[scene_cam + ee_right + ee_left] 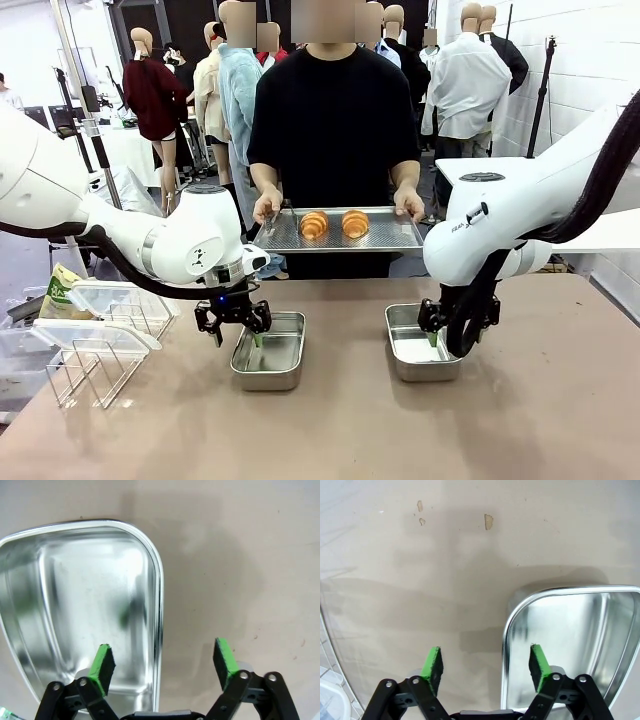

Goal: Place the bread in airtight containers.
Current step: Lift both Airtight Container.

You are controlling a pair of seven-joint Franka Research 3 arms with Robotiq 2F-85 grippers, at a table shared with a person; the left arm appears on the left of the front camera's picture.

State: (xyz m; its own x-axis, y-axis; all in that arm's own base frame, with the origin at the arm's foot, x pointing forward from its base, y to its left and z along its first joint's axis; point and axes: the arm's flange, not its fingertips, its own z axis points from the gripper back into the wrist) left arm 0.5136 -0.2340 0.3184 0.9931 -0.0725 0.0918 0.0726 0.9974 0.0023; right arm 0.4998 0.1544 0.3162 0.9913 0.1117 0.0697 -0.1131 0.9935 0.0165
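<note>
Steel tins are seen in the front view, the left tin [270, 372] just under the left pincer [243, 335] and the right tin [420, 362] under the right pincer [438, 340], with two rolls [314, 225] [355, 224] held well beyond both on a person's tray [390, 238]. In the left wrist view, the left pincer [485, 652] is shown open astride the left tin's [580, 625] rim. In the right wrist view, the right pincer [162, 650] is shown likewise across the right tin [75, 590].
</note>
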